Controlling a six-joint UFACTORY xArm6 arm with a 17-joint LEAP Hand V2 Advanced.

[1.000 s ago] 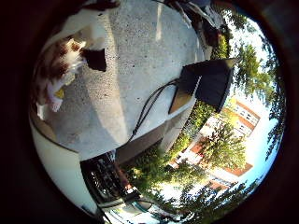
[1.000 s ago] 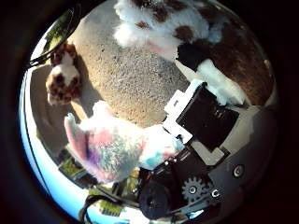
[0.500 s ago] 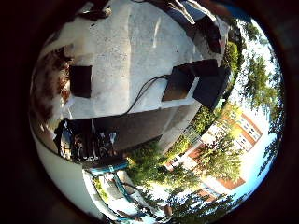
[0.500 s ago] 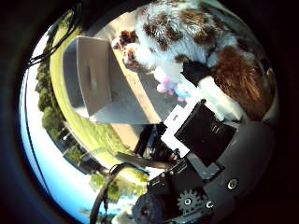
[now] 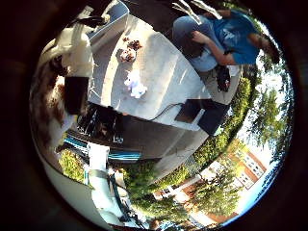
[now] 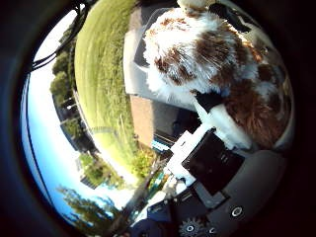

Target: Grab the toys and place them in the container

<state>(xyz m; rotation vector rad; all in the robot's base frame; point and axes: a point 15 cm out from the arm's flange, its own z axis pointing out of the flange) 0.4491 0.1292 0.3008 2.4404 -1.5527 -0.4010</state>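
A brown-and-white plush toy (image 6: 212, 64) fills the thumb-side view, gripped against the palm by the curled fingers (image 6: 224, 126) of the hand (image 6: 212, 163), well clear of the grey table (image 5: 163, 72). A white-and-pink toy (image 5: 134, 85) and a small brown-and-white toy (image 5: 130, 50) lie mid-table, too small to identify.
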